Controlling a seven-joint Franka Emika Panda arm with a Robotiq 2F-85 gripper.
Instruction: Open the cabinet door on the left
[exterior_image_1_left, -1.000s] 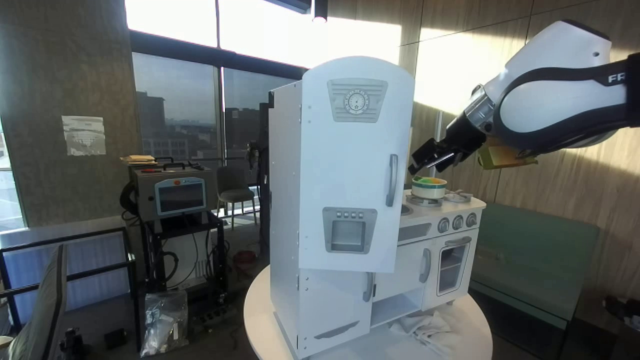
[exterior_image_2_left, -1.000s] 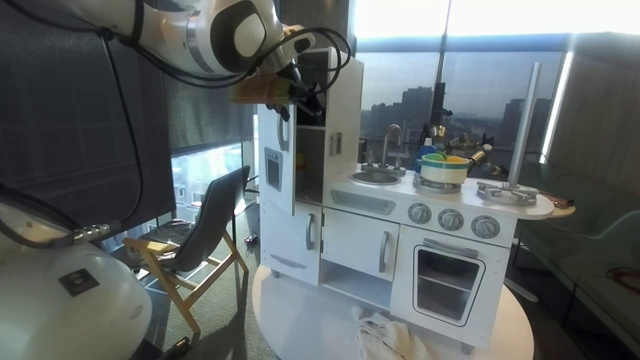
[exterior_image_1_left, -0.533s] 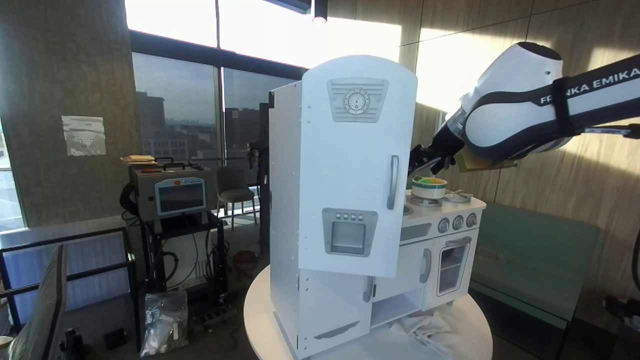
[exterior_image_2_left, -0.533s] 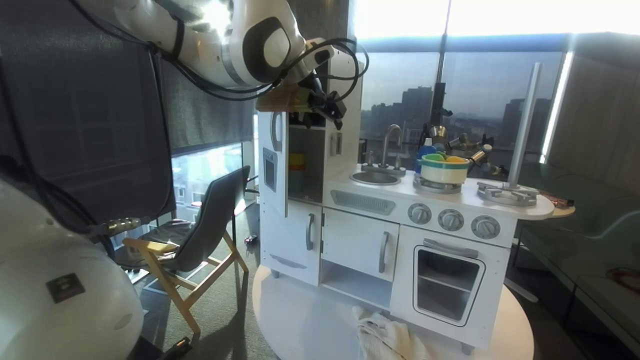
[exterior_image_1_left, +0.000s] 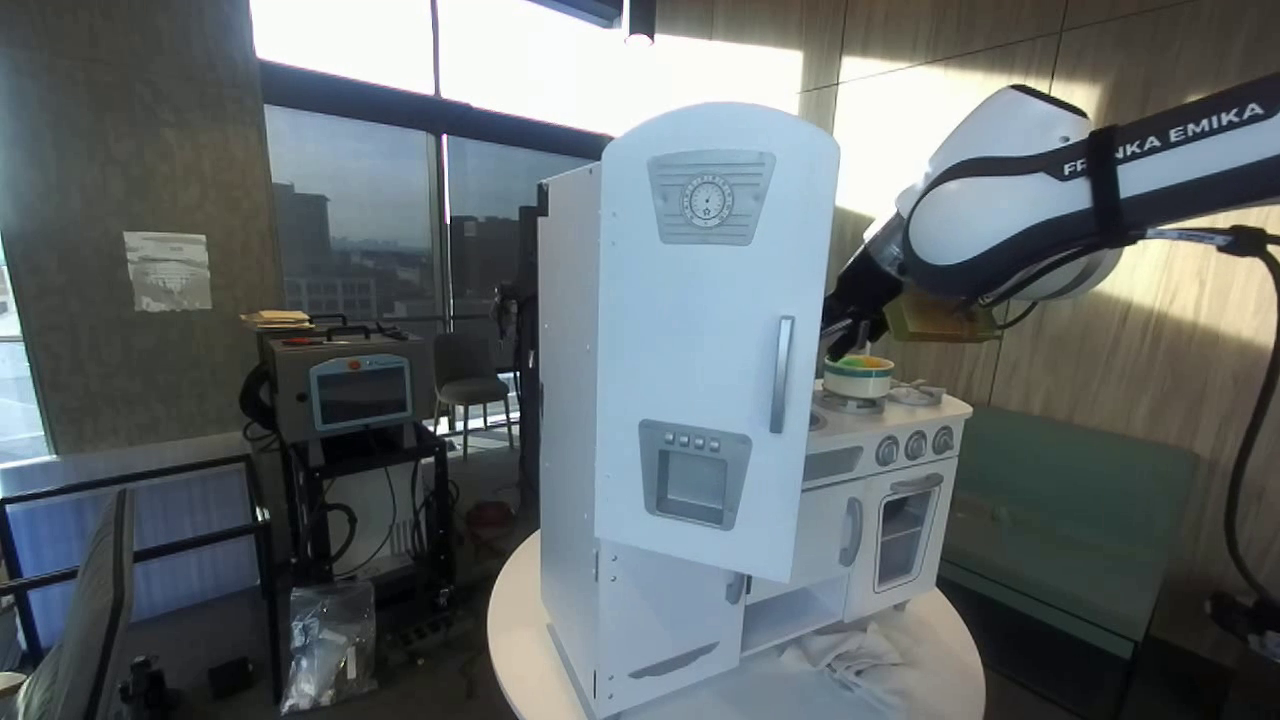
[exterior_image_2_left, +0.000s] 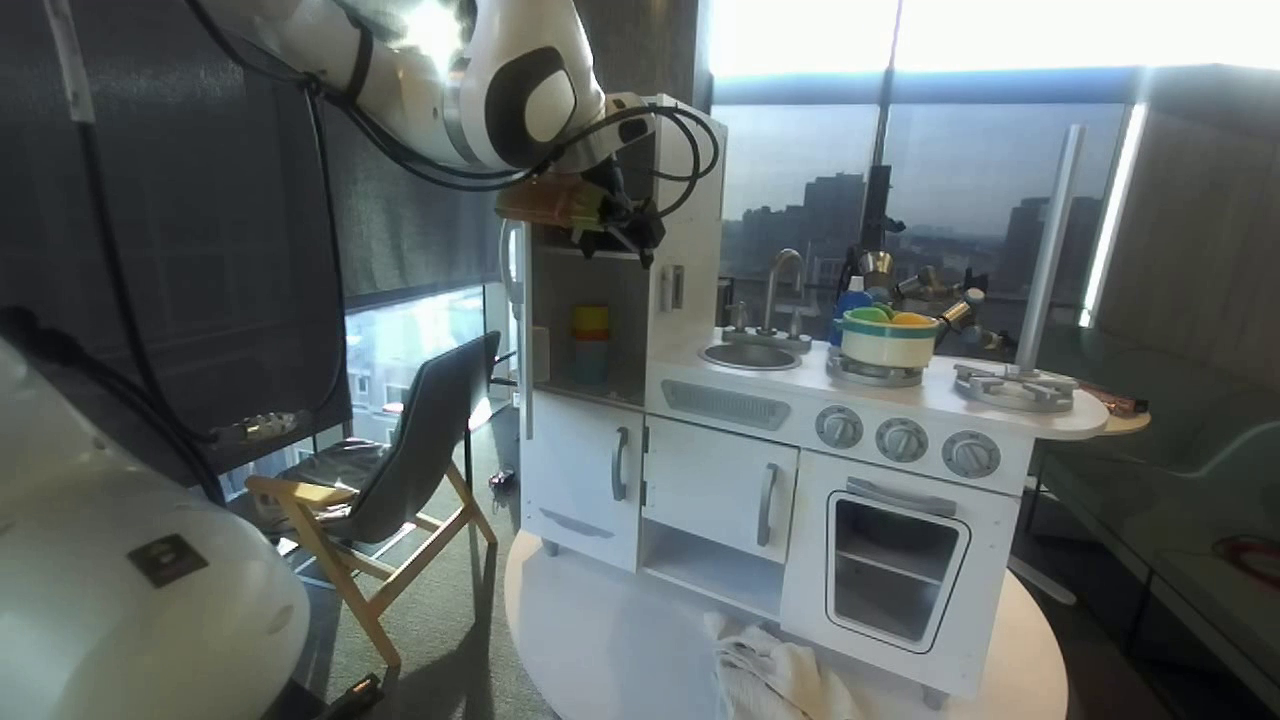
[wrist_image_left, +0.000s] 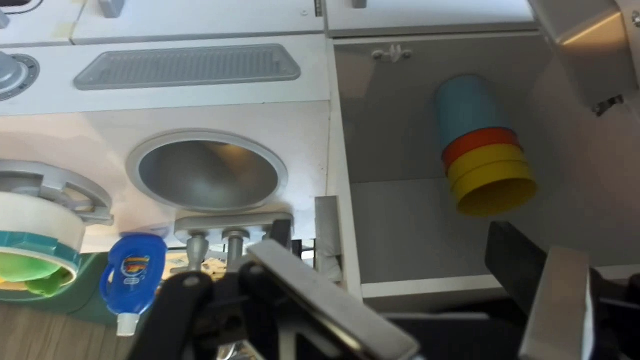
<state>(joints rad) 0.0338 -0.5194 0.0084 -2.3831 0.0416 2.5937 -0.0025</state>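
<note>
Two fingers (wrist_image_left: 330, 295) of the end effector (exterior_image_2_left: 617, 250) stand wide apart, and I see nothing held between them. The cabinet door (exterior_image_1_left: 715, 340) is swung far out, with its long axis upright, and its outer face, which has the handle (exterior_image_1_left: 782, 375), is turned away from the end effector. The coming move depends, I think, on this: the end effector is at the inner side of the door, in front of the open compartment (exterior_image_2_left: 630, 330), and the door lies near to it, on the left when one looks at the compartment from the front. Whether the arm (exterior_image_2_left: 520, 100) touches the door I cannot tell, because it covers the upper part in an exterior view. In my judgement the opening is only partly done; a further push should go leftward against the inner face.
</note>
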